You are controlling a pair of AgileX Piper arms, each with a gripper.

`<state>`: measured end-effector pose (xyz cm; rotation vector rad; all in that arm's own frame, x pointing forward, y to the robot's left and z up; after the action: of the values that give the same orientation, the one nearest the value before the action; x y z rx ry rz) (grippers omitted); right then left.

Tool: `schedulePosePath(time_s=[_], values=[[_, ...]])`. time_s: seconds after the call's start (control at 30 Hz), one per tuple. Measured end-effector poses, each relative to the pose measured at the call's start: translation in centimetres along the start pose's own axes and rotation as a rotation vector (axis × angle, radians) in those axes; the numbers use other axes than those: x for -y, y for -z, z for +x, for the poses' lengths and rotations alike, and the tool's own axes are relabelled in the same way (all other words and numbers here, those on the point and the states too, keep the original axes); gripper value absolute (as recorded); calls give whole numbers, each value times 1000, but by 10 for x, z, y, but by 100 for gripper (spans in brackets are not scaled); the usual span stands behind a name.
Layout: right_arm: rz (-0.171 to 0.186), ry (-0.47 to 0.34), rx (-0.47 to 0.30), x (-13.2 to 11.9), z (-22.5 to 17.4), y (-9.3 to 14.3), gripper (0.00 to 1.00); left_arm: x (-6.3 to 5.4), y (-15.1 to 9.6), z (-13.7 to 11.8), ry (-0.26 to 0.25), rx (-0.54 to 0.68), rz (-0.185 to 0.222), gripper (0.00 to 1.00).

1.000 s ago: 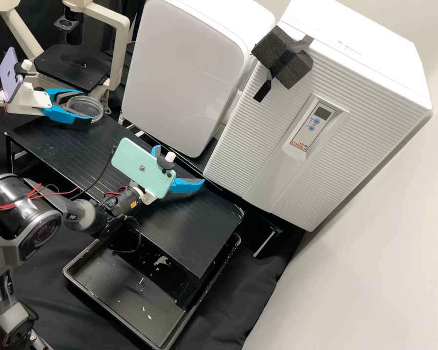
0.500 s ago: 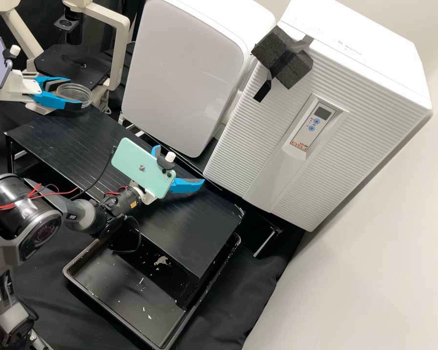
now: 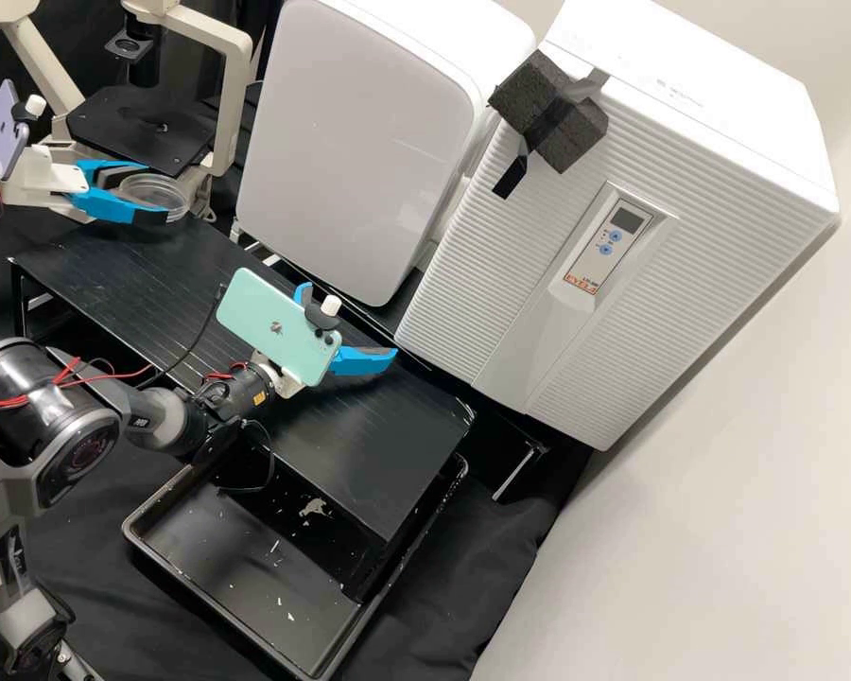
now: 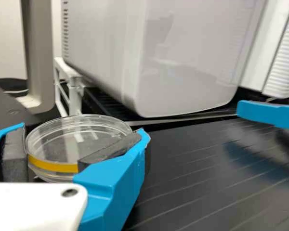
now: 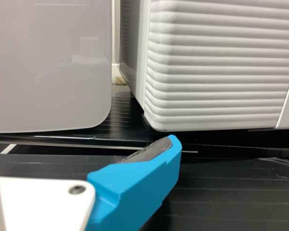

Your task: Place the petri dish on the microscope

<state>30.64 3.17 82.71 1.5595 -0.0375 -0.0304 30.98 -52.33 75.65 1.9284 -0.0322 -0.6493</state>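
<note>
In the high view, the left tool, pinching the petri dish, has edged toward four o'clock. The dish lies off the microscope stage, at its six o'clock, so placement likely awaits realignment; the right tool is spread.

A smooth cabinet stands beside a ribbed cabinet, a narrow gap between them, both along the worktop. The ribbed one bears a control panel with blue buttons, and dark foam held at its upper edge by black tape. A white rack shows by the smooth one. A black tray sits lower, partly under the worktop, holding pale scraps, perhaps torn paper. Black cloth lies around it, near a pale wall.
</note>
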Motion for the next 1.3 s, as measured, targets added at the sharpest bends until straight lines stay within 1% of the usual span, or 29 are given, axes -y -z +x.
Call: schedulePosePath(time_s=[0.1, 0.23, 0.33, 0.43, 0.53, 0.57, 0.77, 0.87, 1.0, 1.07, 1.13, 1.2, 1.3], values=[[0, 0, 0, 0, 0, 0, 100, -5, -2, -1, -15, 4, 5, 0], [0, 0, 0, 0, 0, 0, 100, -11, 4, -2, -37, -14, 8, 0], [0, 0, 0, 0, 0, 0, 100, -18, 13, -4, -57, -41, 9, 0], [0, 0, 0, 0, 0, 0, 100, -21, 22, -6, -72, -75, -2, 0], [0, 0, 0, 0, 0, 0, 100, -24, 30, -5, -81, -103, -9, 0], [0, 0, 0, 0, 0, 0, 100, -24, 33, -4, -81, -112, -14, 0], [0, 0, 0, 0, 0, 0, 100, -30, 49, 1, -86, -164, -18, 0], [0, 0, 0, 0, 0, 0, 100, -35, 63, 4, -91, -227, -34, 0], [0, 0, 0, 0, 0, 0, 100, -43, 76, 10, -104, -288, -36, 0], [0, 0, 0, 0, 0, 0, 100, -49, 80, 14, -113, -312, -28, 0], [0, 0, 0, 0, 0, 0, 100, -51, 84, 18, -107, -338, -21, 0], [0, 0, 0, 0, 0, 0, 100, -54, 86, 22, -107, -344, 1, 0], [0, 0, 0, 0, 0, 0, 100, -55, 87, 27, -94, -351, 14, 0]])
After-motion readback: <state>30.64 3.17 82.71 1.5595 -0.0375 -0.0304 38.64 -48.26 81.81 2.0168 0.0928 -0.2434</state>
